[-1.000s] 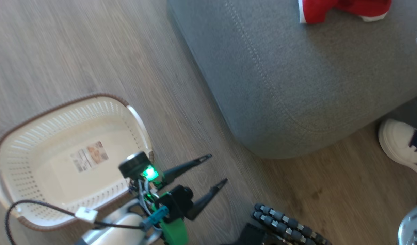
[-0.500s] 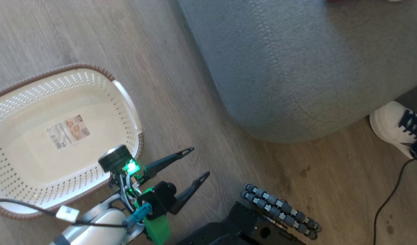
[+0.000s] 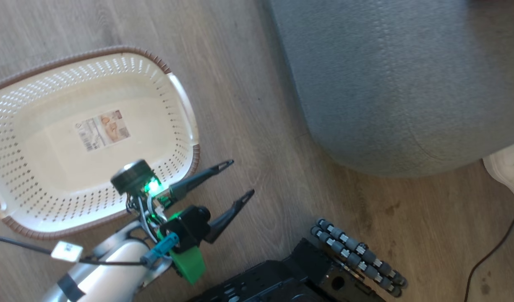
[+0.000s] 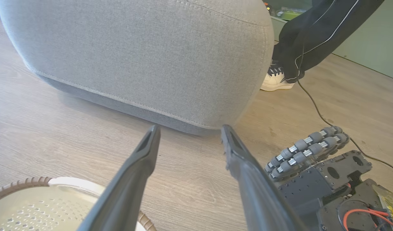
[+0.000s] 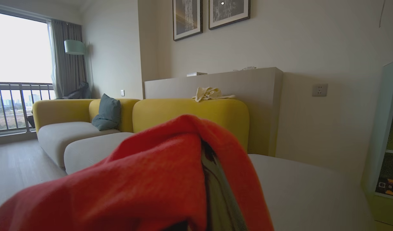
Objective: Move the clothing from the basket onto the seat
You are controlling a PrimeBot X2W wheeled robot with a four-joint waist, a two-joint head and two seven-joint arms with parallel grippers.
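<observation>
Risk sits mostly with the red garment [image 5: 145, 179], the piece of clothing in hand. It is bunched over the right gripper [image 5: 215, 192], raised in front of a yellow sofa [image 5: 190, 115]. Those fingers are pressed together with the fabric caught between them. The cloth drapes right over them, so on release it could cling to a finger and drag back off the cushion. If let go too early, it could drop to the wooden floor.

The cream laundry basket [image 3: 173, 126] stands on the floor with only its paper label [image 3: 102, 130] showing inside, so this looks like the last item. The left gripper [image 3: 240, 177] hangs just beside the basket's brown rim, fingers spread wide and holding nothing. A careless swing there could knock the basket.

The grey seat [image 3: 387, 84] lies close by, to the robot's right of the basket. A person's white shoe [image 3: 506, 172] and a dark cable [image 3: 491, 251] lie near the robot's roller wheel [image 3: 357, 256]. Rolling forward could catch either.

How much cloth is actually pinched is hidden under the folds. No white trim is visible. The head view is blurred and cuts off most of the seat's top, so I cannot tell what already lies there.
</observation>
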